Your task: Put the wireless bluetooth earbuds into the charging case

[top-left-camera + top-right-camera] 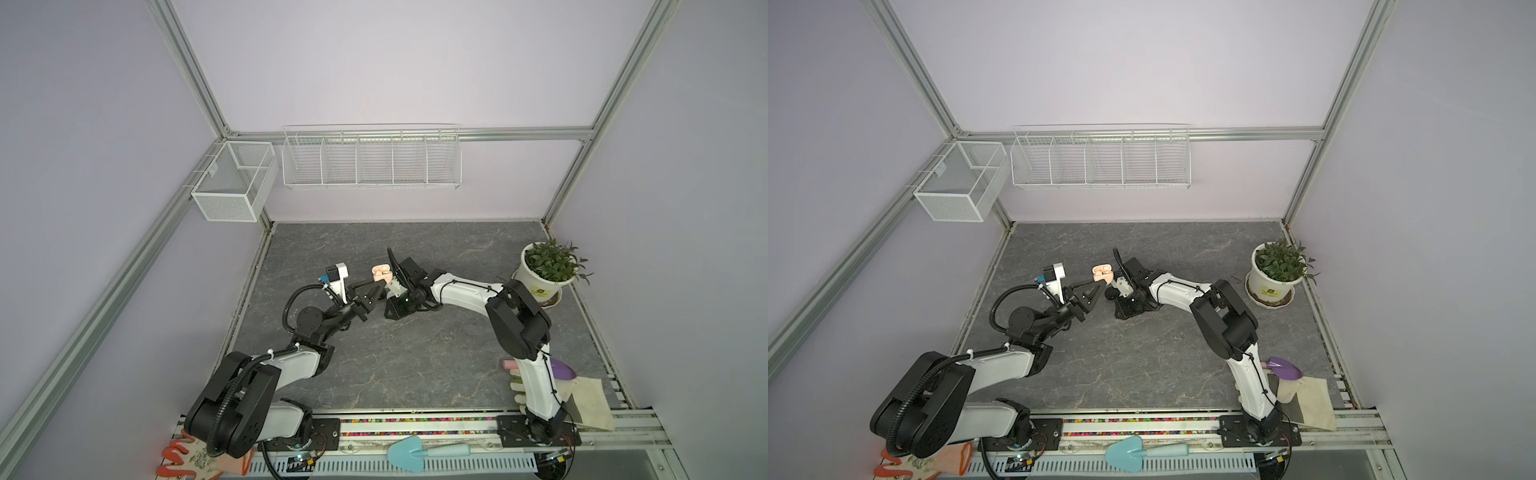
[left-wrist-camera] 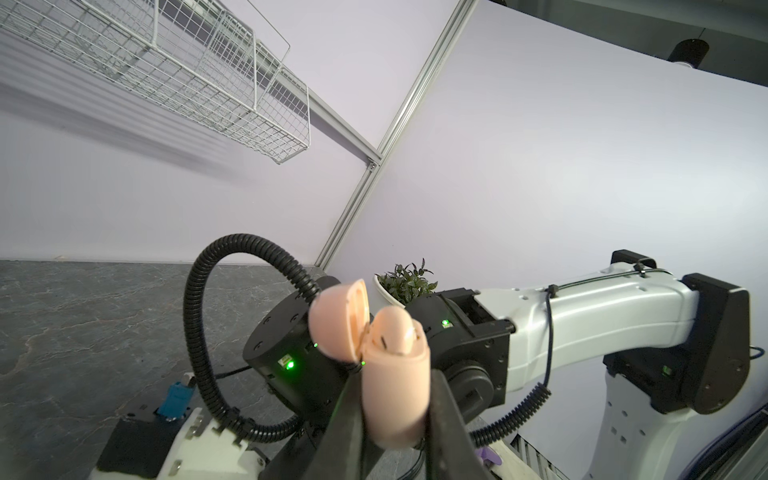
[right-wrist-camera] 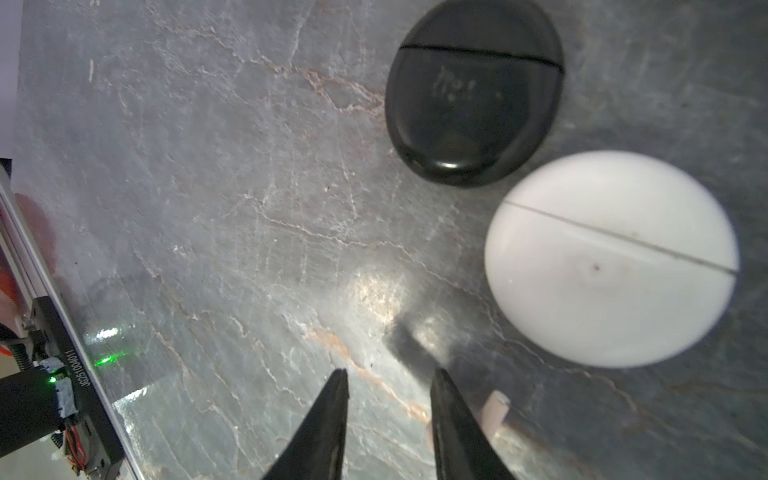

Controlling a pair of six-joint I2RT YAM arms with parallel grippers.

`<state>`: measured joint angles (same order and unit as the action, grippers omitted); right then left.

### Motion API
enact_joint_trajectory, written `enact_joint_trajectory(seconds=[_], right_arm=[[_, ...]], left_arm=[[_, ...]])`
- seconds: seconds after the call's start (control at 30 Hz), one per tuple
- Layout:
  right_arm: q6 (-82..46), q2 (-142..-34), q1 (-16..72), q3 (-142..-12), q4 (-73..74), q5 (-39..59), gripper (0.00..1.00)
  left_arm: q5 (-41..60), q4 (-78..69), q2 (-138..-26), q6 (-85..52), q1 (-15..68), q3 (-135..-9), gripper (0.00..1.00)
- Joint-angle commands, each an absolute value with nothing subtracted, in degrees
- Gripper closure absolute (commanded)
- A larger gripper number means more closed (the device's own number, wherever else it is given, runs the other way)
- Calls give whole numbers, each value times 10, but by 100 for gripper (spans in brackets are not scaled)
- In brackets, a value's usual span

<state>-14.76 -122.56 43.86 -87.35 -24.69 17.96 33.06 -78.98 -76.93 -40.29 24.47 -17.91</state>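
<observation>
Earbuds: one pale pink earbud [image 2: 399,332] sits in the pink case [image 2: 395,390], its rounded top poking out of the slot. I cannot tell whether the slot beside it is filled. The lid [image 2: 337,320] is flipped open and hangs off the hinge side.

The left gripper [image 2: 395,376] is clamped on the case body, one finger on each side, and holds it up off the table [image 1: 415,365]. In both top views the pink case [image 1: 381,272] [image 1: 1102,272] is around mid-table, between the two arms' wrists.

The right gripper [image 3: 390,374] points down at the table with its jaws partly apart and nothing between them. A small pale pink stub [image 3: 494,409] shows just beside one finger, partly hidden behind it. It may be an earbud stem, but it is too blurred to tell.

Ahead of those fingertips a black case [image 3: 473,91] and a white case [image 3: 611,257] lie on the table, both with lids shut, just beside each other.

A potted plant [image 1: 548,266] stands at the table's right edge, well apart from the cases. A turquoise trowel [image 1: 411,453] lies on the front rail.
</observation>
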Motion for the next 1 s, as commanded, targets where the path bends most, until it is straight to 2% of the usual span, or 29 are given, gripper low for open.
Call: enact_joint_trajectory(seconds=[0.0,0.2,0.97], right_arm=[[-129,-1230,436,-876,-264,174,60],[-123,-1219,435,-867,-278,158,54],[-177,-1116,447,-713,-262,171,52]], left_arm=[[338,-811,-763,-408,242,-174,100],[340,-811,-762,-410,242,-175,100],[342,-811,-764,-408,241,-177,100]])
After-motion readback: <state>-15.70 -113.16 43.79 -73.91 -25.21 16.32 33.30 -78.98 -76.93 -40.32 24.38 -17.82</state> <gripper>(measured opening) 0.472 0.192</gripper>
